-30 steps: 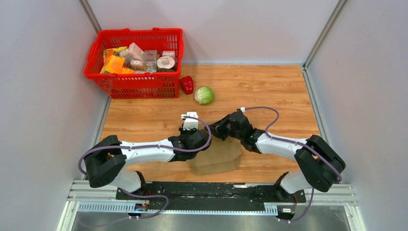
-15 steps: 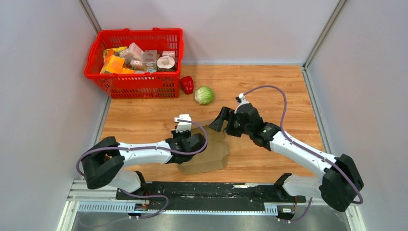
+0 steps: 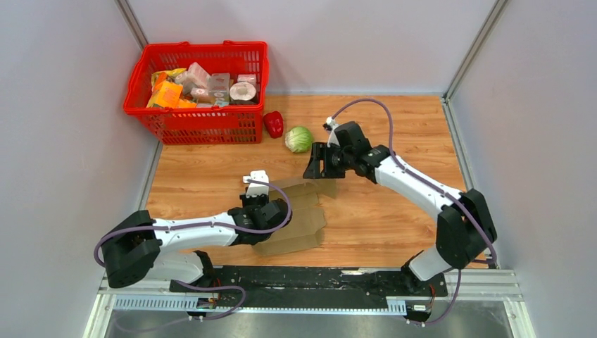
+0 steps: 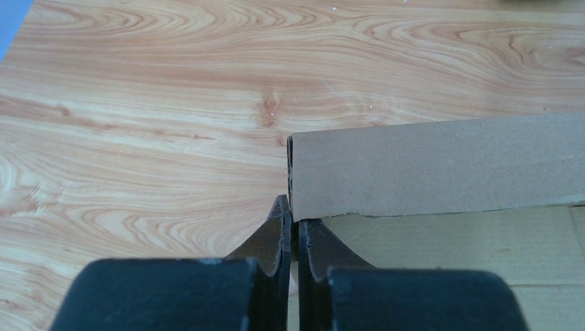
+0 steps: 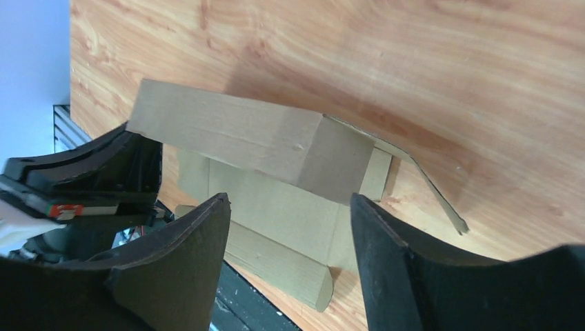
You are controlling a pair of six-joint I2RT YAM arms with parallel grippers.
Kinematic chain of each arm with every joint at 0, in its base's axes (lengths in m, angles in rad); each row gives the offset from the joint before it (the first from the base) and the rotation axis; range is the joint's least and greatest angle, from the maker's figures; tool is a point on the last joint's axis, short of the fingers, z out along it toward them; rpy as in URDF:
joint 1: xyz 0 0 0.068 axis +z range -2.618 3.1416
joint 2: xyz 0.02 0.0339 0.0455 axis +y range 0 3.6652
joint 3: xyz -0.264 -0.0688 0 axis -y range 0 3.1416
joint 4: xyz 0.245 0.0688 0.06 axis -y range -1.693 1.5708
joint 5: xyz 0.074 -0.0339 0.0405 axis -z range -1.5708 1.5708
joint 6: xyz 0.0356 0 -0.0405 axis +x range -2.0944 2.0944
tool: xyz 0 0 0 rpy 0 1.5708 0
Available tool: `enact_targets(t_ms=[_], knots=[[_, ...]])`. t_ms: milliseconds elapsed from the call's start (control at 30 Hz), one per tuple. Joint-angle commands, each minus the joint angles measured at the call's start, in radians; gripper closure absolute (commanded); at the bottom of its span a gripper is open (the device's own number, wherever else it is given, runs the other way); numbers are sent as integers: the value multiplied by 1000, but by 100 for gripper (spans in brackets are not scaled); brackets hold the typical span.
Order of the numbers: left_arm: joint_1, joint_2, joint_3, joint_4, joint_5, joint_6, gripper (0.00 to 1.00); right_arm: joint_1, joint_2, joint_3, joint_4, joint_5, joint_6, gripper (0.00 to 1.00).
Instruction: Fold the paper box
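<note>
The paper box (image 3: pixel 299 220) is a flat brown cardboard sheet lying near the table's front, with one wall (image 3: pixel 304 187) folded up at its far side. My left gripper (image 3: pixel 274 211) is at the box's left end. In the left wrist view its fingers (image 4: pixel 279 234) are shut on the end edge of the upright wall (image 4: pixel 434 165). My right gripper (image 3: pixel 315 169) hovers open just beyond the raised wall, touching nothing. In the right wrist view the paper box (image 5: pixel 227 134) lies below and beyond the spread right gripper (image 5: pixel 290 200).
A red mesh basket (image 3: pixel 204 46) of packages stands at the far left. A red pepper (image 3: pixel 273 124) and a green cabbage (image 3: pixel 299 139) lie beside it, close behind my right gripper. Grey walls close in both sides. A black rail (image 3: pixel 303 278) runs along the near edge.
My right gripper let go of the box, opened and rose away toward the far side. My left gripper shut on the box's edge and drew the box to the left.
</note>
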Motion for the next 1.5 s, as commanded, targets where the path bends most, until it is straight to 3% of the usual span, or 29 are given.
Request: enact_targets(t_ms=[0,100,267,567,767,967,1067,1133,1267,1300,1333,1400,1467], knots=[[2,-19,1,17,-22,36,100,-2,44,1,69,-121,43,34],[2,-30,1,16,-22,37,100,-3,67,-29,141,-151,102,36],[2,-51,-8,22,-10,34,100,-3,102,-104,353,-233,272,51],[2,-96,-39,56,20,43,100,-37,144,-234,645,-294,506,52],[3,-116,-73,94,36,48,100,-66,130,-300,741,-276,584,55],[3,-148,-106,135,55,57,100,-78,156,-345,871,-297,675,67],[3,-183,-126,162,63,71,100,-78,162,-354,909,-306,701,79],[2,-203,-131,159,61,69,100,-78,162,-366,928,-305,713,100],[2,-217,-131,154,58,52,100,-81,144,-375,910,-299,686,100],[0,-214,-128,145,56,49,100,-84,132,-365,876,-306,657,86],[2,-211,-125,137,56,36,100,-95,119,-343,830,-300,567,65],[3,-203,-117,110,47,22,100,-103,84,-317,613,-254,445,33],[2,-199,-117,97,43,8,100,-103,1,-315,445,-129,300,31]])
